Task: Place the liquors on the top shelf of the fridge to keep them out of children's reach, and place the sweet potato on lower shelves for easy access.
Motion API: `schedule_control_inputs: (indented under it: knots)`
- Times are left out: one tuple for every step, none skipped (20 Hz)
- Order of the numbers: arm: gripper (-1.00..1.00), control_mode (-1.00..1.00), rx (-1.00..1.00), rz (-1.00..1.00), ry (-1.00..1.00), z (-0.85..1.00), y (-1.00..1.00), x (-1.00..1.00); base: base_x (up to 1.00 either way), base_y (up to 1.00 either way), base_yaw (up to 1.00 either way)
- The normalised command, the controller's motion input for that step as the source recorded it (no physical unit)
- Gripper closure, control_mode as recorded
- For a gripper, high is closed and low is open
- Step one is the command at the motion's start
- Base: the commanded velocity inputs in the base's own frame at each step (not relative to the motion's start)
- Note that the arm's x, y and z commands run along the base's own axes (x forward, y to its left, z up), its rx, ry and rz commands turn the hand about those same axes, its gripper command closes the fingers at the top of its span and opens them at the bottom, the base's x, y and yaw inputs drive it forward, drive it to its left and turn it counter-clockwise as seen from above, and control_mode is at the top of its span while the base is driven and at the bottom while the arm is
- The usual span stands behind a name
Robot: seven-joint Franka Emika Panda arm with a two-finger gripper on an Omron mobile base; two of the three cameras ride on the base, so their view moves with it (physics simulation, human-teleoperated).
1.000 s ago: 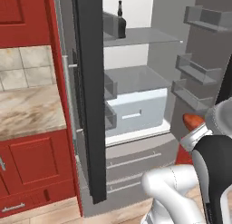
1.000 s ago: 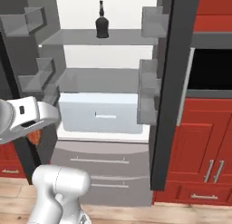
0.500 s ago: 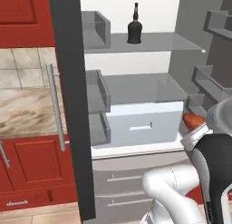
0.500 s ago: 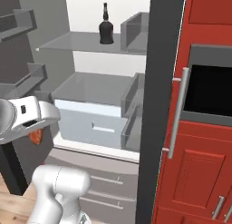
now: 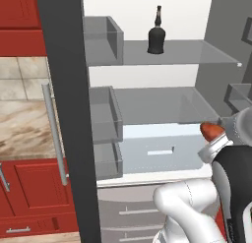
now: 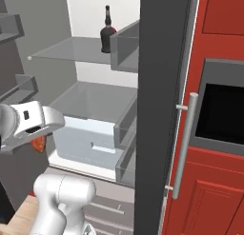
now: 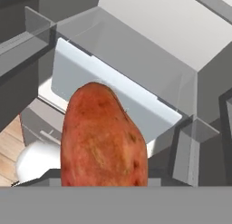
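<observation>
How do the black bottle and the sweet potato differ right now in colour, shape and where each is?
The bottle is black; the sweet potato is orange-red. The bottle has a round body and thin neck; the potato is a tapered lump. The bottle stands upright on the top shelf; the potato is held in the gripper, outside the fridge.

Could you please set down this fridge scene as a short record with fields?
fridge: door open, interior in view
top shelf: squat black bottle standing upright on it
lower shelf: bare where visible
pale blue drawer: closed, under the lower shelf
sweet potato: held in the tool, out in front of the fridge, level with the drawer
second liquor: cannot tell where
</observation>
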Motion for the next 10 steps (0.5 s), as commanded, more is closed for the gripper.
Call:
schedule_control_inputs:
  knots:
    - [1.0,1.0,0.0,0.0,0.0,0.0,0.0,0.0,0.63,0.0,0.07]
    - [1.0,1.0,0.0,0.0,0.0,0.0,0.0,0.0,0.63,0.0,0.06]
    - [1.0,1.0,0.0,0.0,0.0,0.0,0.0,0.0,0.61,0.0,0.05]
    - [1.0,1.0,0.0,0.0,0.0,0.0,0.0,0.0,0.58,0.0,0.05]
    - [1.0,1.0,0.0,0.0,0.0,0.0,0.0,0.0,0.56,0.0,0.05]
    - [1.0,1.0,0.0,0.0,0.0,0.0,0.0,0.0,0.54,0.0,0.05]
    - [1.0,1.0,0.0,0.0,0.0,0.0,0.0,0.0,0.61,0.0,0.03]
    - [1.0,-1.0,0.0,0.0,-0.04,-0.16,0.0,0.6,0.0,0.0,0.0]
    - [1.0,-1.0,0.0,0.0,-0.05,-0.16,0.0,0.58,0.0,0.0,0.0]
    - [1.0,-1.0,0.0,0.0,-0.05,-0.19,0.0,0.56,0.0,0.0,0.0]
